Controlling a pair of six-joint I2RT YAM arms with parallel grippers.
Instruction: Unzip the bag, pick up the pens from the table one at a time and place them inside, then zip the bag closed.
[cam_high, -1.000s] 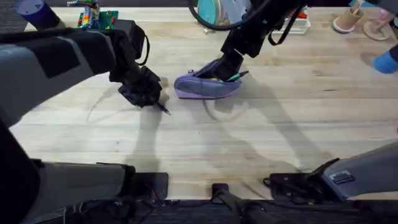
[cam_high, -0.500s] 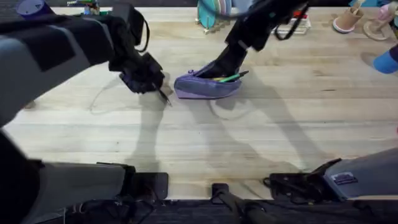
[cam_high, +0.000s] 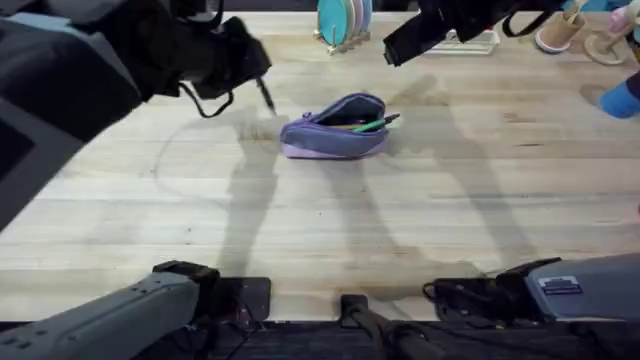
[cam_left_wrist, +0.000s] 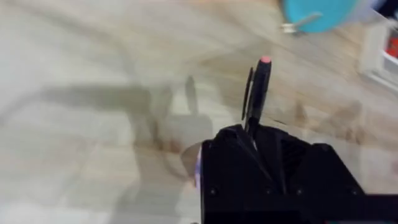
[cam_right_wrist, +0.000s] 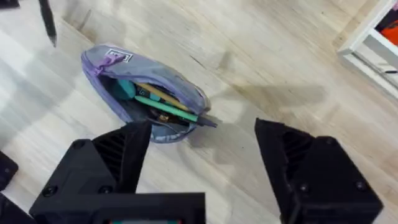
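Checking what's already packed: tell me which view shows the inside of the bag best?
The right wrist view: it looks into the open bag, green pen inside. Overhead shows the bag from farther off; the left wrist view shows a purple sliver.

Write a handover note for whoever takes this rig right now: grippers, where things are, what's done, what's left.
Left gripper: raised left of the pouch, shut on the slim black pen.
Right gripper: jaws open, empty, raised behind and to the right of the pouch.
Lavender fabric pencil pouch: unzipped, lying on the light wooden plank table.
Done: slim green pen sits in the pouch, tip poking out.
Left: drop in the black pen, zip shut.
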